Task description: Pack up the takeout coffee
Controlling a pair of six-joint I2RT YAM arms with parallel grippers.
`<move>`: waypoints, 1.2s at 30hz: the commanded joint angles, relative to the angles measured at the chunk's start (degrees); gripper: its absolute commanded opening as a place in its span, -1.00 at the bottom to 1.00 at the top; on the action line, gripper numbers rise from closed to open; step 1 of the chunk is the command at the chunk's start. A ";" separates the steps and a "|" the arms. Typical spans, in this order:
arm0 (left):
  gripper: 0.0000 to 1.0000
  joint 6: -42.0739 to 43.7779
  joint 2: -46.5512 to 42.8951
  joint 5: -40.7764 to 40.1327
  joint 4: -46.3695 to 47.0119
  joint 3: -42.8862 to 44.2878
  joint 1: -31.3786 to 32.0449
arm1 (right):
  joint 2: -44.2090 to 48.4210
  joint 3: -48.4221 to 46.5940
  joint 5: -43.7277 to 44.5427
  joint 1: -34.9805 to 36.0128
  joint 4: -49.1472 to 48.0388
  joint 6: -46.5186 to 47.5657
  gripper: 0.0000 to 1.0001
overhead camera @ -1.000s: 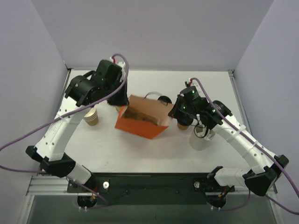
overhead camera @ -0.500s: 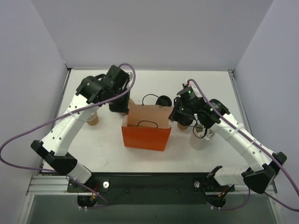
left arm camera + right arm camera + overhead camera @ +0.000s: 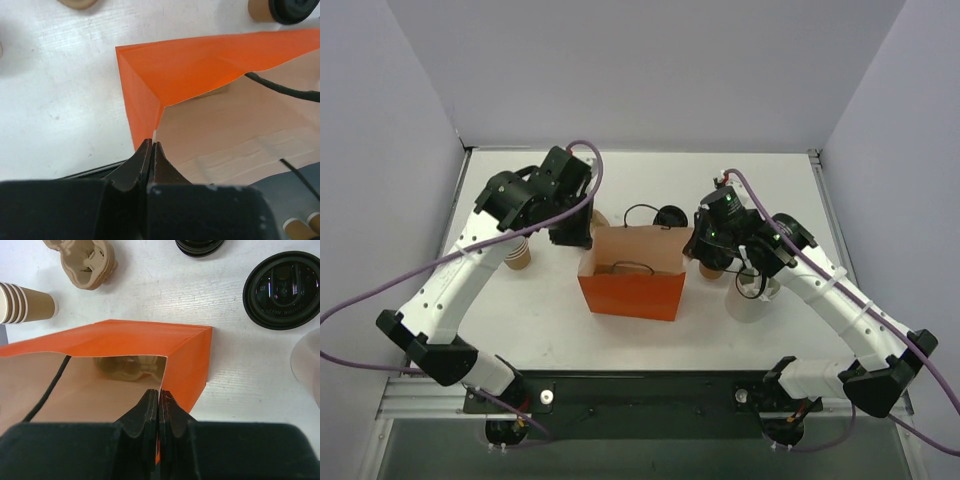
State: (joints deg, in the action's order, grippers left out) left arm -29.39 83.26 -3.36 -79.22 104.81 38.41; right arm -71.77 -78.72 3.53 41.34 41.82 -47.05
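Note:
The orange bag stands upright and open in the middle of the table. My left gripper is shut on its left rear rim corner, as the left wrist view shows. My right gripper is shut on its right rear rim corner, as the right wrist view shows. The takeout coffee stands outside the bag on its right, mostly hidden under my right wrist. Its black lid shows from above. A pulp carrier lies on the bag's floor.
A stack of tan cups lies at the left. A second pulp carrier and a stack of black lids sit behind the bag. A white cup stands at the right.
The bag was tilted over to the right and now stands upright with its mouth spread open. My left gripper moved down and a little nearer with its corner. My right gripper barely moved.

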 commanded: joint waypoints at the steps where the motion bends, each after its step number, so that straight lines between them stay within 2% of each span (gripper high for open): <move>1: -1.00 0.21 0.85 -1.74 -2.69 7.51 -0.36 | -0.04 -5.03 2.44 -0.03 0.98 0.55 -1.00; 3: -1.00 0.64 1.37 -0.35 -3.57 7.42 -0.62 | 0.22 -5.31 2.36 -0.03 1.15 -0.23 -1.00; 6: -1.00 -0.93 2.16 0.98 -5.07 12.32 0.34 | 1.45 -4.17 1.48 -0.03 1.24 -2.25 -1.00; 8: -1.00 -1.46 1.03 0.72 -4.11 11.21 0.35 | 2.24 -1.98 2.26 0.14 1.24 -2.96 -1.00; 11: -1.00 -1.29 -1.26 0.10 -0.60 -0.63 0.00 | 1.81 0.92 3.15 -0.12 1.16 -2.26 -1.00; 13: -1.00 -1.20 -1.44 1.76 1.25 -4.34 -0.27 | 0.50 1.90 3.06 -0.38 1.16 -0.69 -1.00; 15: -1.00 -2.16 -0.48 1.69 0.74 -0.86 -0.01 | 0.05 0.07 2.01 -1.00 1.50 -0.33 -1.00; 16: -1.00 -2.43 0.75 1.25 -0.66 5.34 0.08 | 0.22 -0.99 1.92 -1.00 1.42 -0.15 -1.00; 20: -1.00 -1.82 4.71 0.11 -6.64 20.12 0.00 | 0.84 -6.44 2.80 -0.83 1.86 -0.15 -1.00; 22: -1.00 -1.81 5.77 -0.25 -7.96 21.74 -0.01 | 1.63 -7.15 3.50 -0.83 1.86 -0.06 -1.00; 25: -1.00 -2.17 2.28 -0.25 -3.69 12.12 0.08 | 1.89 -4.97 3.50 -0.65 1.86 -0.41 -1.00; 27: -1.00 -3.04 -0.28 1.41 -0.34 0.61 0.08 | 1.54 -2.77 2.71 -0.82 1.77 -0.76 -1.00; 30: -1.00 -3.48 -2.75 2.12 2.84 -6.44 0.08 | 0.58 0.05 1.39 -0.91 1.59 0.63 -1.00; 34: -1.00 -2.61 -3.02 2.12 3.46 -5.16 0.00 | 0.49 0.76 -0.10 -1.00 0.63 4.84 -1.00; 35: -0.78 -1.91 -2.85 1.95 3.37 -4.10 -0.09 | 0.57 0.76 -0.54 -1.00 -0.50 5.56 -1.00; 36: -0.71 -1.38 -2.50 1.60 3.11 -2.87 -0.18 | 0.75 0.24 -1.67 -1.17 -1.30 6.35 -1.00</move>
State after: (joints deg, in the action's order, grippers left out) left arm -31.92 81.97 -1.65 -76.40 97.36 38.52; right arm -71.72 -77.91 3.46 40.80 42.57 -45.25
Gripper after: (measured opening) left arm 0.049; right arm 0.027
